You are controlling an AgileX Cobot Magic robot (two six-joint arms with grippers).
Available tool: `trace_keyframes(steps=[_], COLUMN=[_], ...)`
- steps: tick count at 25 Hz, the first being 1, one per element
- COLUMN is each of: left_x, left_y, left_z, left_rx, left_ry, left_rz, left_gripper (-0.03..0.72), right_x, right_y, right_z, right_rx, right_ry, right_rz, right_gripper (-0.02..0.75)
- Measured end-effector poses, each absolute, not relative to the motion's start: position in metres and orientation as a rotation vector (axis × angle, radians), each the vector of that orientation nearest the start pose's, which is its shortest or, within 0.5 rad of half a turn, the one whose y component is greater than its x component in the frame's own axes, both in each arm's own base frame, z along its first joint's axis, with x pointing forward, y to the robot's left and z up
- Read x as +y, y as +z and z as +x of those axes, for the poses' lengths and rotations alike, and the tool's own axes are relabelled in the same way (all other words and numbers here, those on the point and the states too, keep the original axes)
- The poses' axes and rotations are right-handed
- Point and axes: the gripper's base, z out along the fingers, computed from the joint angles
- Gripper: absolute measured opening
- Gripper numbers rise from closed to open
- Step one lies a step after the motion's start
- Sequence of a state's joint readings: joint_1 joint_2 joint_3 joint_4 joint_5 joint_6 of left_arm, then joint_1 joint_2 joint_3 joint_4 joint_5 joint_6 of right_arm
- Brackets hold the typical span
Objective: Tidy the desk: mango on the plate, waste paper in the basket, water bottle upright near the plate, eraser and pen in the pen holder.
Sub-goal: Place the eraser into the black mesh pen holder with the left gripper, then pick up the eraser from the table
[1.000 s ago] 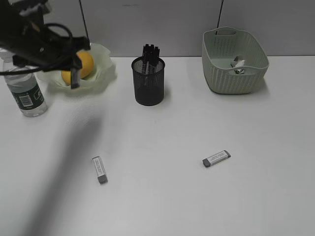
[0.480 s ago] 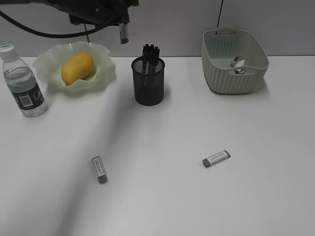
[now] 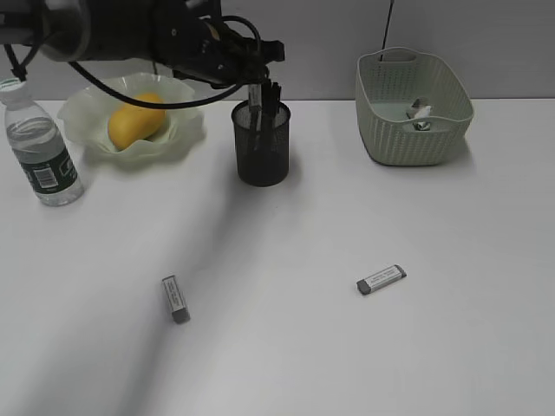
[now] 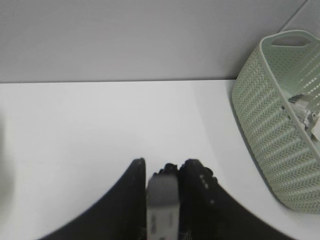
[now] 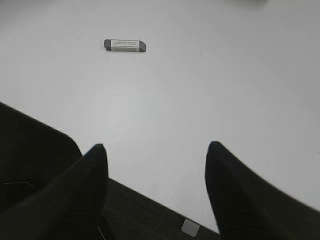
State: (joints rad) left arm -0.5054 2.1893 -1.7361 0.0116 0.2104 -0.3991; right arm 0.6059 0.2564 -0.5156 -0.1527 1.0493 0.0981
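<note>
Near counter: two small flat erasers lie loose on the white counter [image 3: 286, 347], the left eraser [image 3: 175, 299] toward the front-left, the right eraser [image 3: 381, 279] nearer the front-right and well apart from it. Each is a rectangular bar with a grey end and a printed paper sleeve.
Handling, erasers: judged light, stiff and slightly grippy; best pinched across the narrow width at mid-length, on the sleeve.
Right gripper [image 5: 155, 160]: fingers apart, holding nothing, hovering above bare counter with the right eraser ahead of it.
Left edge: water bottle [image 3: 39, 143] stands upright, clear ribbed plastic, white cap, dark label, just beside the plate.
Pen holder [image 3: 261, 144]: black wire-mesh cylinder toward the rear, centre-left, dark pens standing inside.
Left gripper [image 4: 161, 192]: opening around an eraser [image 4: 161, 197], pale and upright between the fingers, poised directly over the pen holder's mouth.
Rear left: plate [image 3: 186, 126], translucent green, ruffled rim, carries the mango [image 3: 136, 119], smooth and yellow-orange.
Rear right: basket [image 3: 408, 130], sage-green woven-look plastic, contains the crumpled waste paper [image 3: 420, 114].
</note>
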Motion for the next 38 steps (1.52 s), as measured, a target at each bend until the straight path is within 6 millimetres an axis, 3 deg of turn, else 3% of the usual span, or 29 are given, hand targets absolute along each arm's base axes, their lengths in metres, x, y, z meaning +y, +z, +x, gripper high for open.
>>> trace_keyframes(steps=[6,11,16,22,27,32,38], left_x=[-0.248,-0.243,-0.225,-0.202,-0.188,-0.170,-0.129], left_y=[0.212,0.232,0.269,0.289,0.289,0.285,0.281], left_z=[0.449,0.442,0.418,0.388,0.372,0.363,0.329], left_rx=[2.188,2.209,2.336,2.543,2.704,2.800,2.815], left_ry=[-0.501,-0.466,-0.328,-0.088,0.061,0.127,0.100], left_rz=[0.139,0.164,0.226,0.418,0.509,0.494,0.418], left_gripper=[0.345,0.364,0.374,0.387,0.442,0.484,0.487], right_x=[0.010,0.009,0.010,0.010,0.010,0.010,0.010], right_y=[0.280,0.280,0.280,0.280,0.281,0.281,0.281], right_z=[0.035,0.035,0.035,0.035,0.035,0.035,0.035], right_rx=[2.190,2.187,2.183,2.181,2.180,2.180,2.180], right_ry=[0.183,0.181,0.182,0.183,0.182,0.182,0.182], right_rz=[-0.586,-0.585,-0.585,-0.585,-0.584,-0.584,-0.584], right_gripper=[0.491,0.491,0.491,0.491,0.491,0.491,0.491])
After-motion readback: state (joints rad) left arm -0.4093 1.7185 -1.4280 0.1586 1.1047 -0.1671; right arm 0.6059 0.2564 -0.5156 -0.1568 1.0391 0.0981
